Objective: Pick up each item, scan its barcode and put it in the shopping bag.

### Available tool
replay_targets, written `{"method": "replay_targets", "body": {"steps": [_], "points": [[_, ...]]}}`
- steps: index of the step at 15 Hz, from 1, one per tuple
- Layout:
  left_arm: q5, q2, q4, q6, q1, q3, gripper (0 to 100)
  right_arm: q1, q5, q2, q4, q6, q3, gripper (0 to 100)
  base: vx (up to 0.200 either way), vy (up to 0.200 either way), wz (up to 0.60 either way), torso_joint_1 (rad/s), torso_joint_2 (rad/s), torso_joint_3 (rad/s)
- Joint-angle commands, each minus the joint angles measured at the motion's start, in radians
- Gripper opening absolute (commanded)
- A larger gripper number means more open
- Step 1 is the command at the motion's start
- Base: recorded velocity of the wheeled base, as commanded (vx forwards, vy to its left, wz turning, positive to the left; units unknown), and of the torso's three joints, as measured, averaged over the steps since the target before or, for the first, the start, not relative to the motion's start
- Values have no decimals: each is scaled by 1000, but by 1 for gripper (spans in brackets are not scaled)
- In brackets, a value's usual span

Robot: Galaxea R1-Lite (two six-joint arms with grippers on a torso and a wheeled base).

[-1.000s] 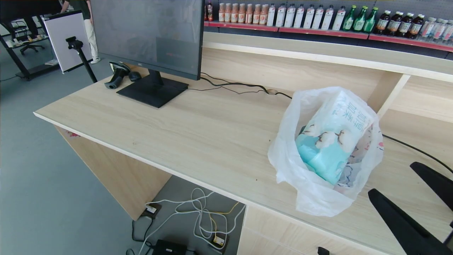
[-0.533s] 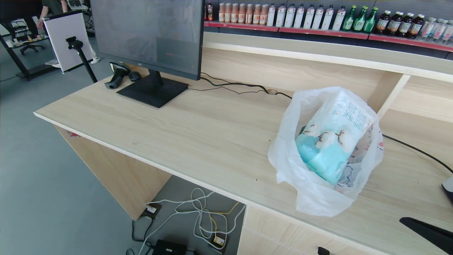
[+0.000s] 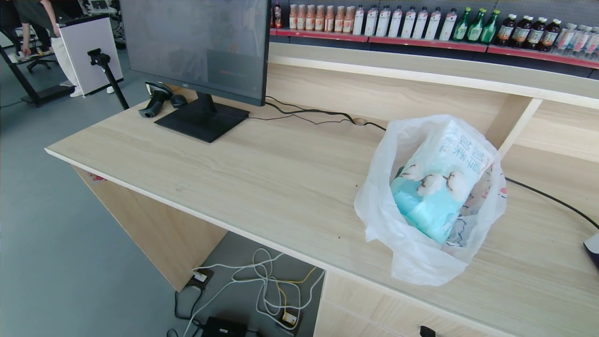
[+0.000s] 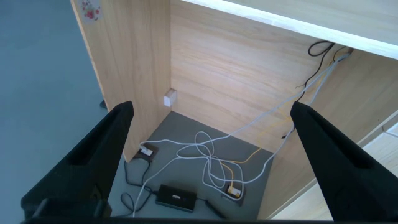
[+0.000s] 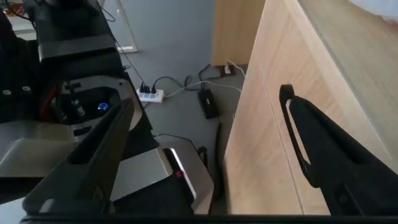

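Note:
A white plastic shopping bag (image 3: 421, 257) stands open on the wooden counter (image 3: 262, 178), towards its right. A blue and white tissue pack (image 3: 440, 187) sits inside and sticks out of the top. The handheld barcode scanner (image 3: 153, 100) lies at the far left, beside the monitor (image 3: 196, 47). My left gripper (image 4: 211, 168) hangs open below the counter's edge, over the floor, holding nothing. Open and holding nothing as well, my right gripper (image 5: 211, 162) is low beside the counter's front panel (image 5: 273, 74).
A black cable (image 3: 547, 196) runs along the counter to a grey device (image 3: 592, 243) at the right edge. Shelves of bottles (image 3: 421, 21) line the back wall. Loose cables (image 3: 262, 285) and an adapter (image 4: 177, 196) lie on the floor under the counter.
My right gripper's black fingers, seen at the lower right of the head view a second ago, have dropped out of that view. The bag and the tissue pack have not moved.

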State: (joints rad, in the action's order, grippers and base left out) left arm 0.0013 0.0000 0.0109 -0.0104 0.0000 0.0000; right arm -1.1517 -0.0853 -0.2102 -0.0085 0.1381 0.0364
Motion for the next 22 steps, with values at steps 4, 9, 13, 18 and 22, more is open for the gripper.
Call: {"method": "replay_targets", "body": {"steps": [4, 9, 13, 18, 22], "points": [[0, 0, 0, 0, 0, 0, 100, 29, 25, 109, 7, -144, -36, 100, 0, 0, 0, 0, 0, 0], [0, 0, -2, 1, 0, 0, 100, 912, 29, 20, 7, -92, -35, 100, 0, 0, 0, 0, 0, 0], [2, 0, -2, 0, 0, 0, 100, 1123, 32, 161, 9, -83, -35, 100, 0, 0, 0, 0, 0, 0], [0, 0, -3, 0, 0, 0, 100, 1149, 32, 210, 7, -91, -35, 100, 0, 0, 0, 0, 0, 0], [0, 0, -3, 0, 0, 0, 100, 1149, 32, 210, 9, -103, -35, 100, 0, 0, 0, 0, 0, 0]]}}
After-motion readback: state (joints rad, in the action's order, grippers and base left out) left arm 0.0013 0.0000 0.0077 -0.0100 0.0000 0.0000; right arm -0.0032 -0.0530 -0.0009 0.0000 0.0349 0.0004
